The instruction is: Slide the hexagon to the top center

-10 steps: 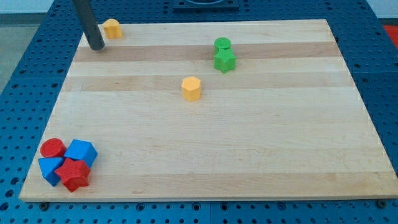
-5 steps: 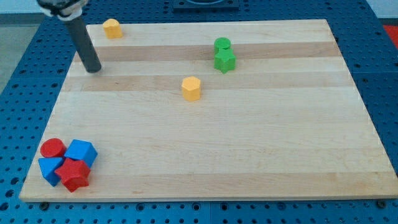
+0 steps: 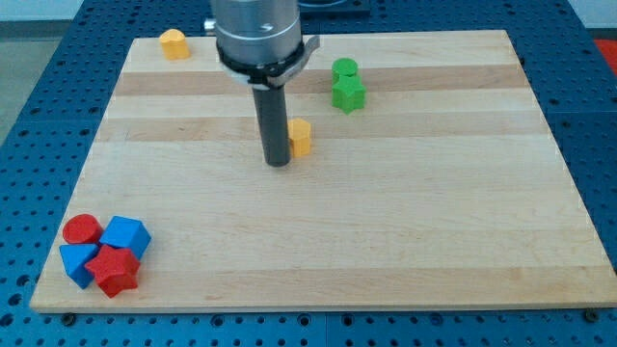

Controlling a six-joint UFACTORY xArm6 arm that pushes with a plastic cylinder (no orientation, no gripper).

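Observation:
The yellow hexagon block (image 3: 302,137) sits near the middle of the wooden board (image 3: 386,222), partly hidden by my rod. My tip (image 3: 278,162) rests on the board just left of and slightly below the hexagon, close to it or touching it; I cannot tell which. The arm's grey housing hangs above, near the view's top centre.
A second yellow block (image 3: 174,43) lies at the board's top left corner. A green cylinder (image 3: 344,69) and a green star-like block (image 3: 348,93) sit together right of the top centre. A red cylinder (image 3: 82,230), two blue blocks (image 3: 126,234) and a red block (image 3: 116,271) cluster at the bottom left.
My tip has swept from the board's upper left, down and to the right, to just beside the yellow hexagon. No block has visibly moved.

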